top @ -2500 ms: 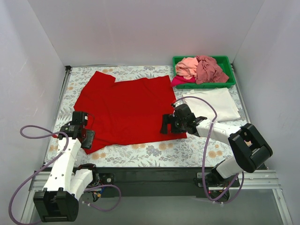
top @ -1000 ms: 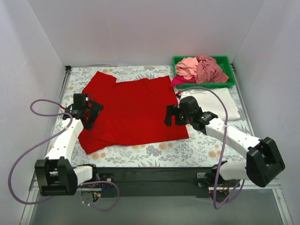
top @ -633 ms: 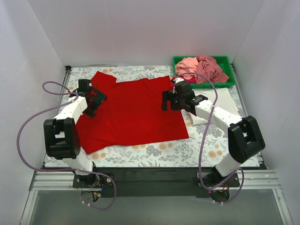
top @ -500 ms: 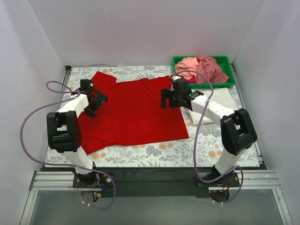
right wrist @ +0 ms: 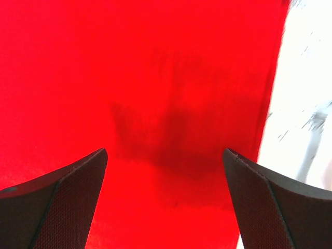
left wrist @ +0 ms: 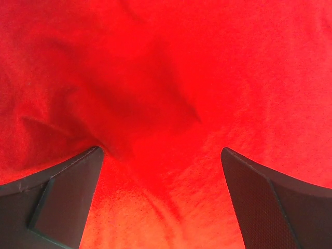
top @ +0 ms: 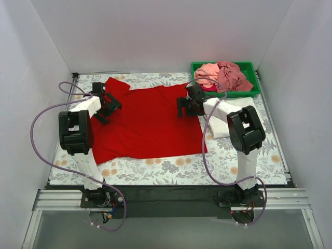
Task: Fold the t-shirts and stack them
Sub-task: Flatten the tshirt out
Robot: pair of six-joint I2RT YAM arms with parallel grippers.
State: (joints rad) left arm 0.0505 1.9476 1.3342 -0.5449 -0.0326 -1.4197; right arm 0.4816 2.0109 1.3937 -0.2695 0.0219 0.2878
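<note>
Red shirt (top: 145,122) lies spread; our left end effector (left wrist: 161,153) and right end effector (right wrist: 165,151) gape over its far side; shallow pinches could slip, skewing folds.

Green tray (top: 236,94) sits at the floral table's (top: 171,166) far-right corner.

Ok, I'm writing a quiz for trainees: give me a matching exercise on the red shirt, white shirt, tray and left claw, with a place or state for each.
1 red shirt
2 white shirt
3 tray
4 left claw

a far right corner, holding pink clothes
b open, over the red shirt
c spread flat mid-table
d lying right of the red shirt

Pairs: 1-c, 2-d, 3-a, 4-b
</note>
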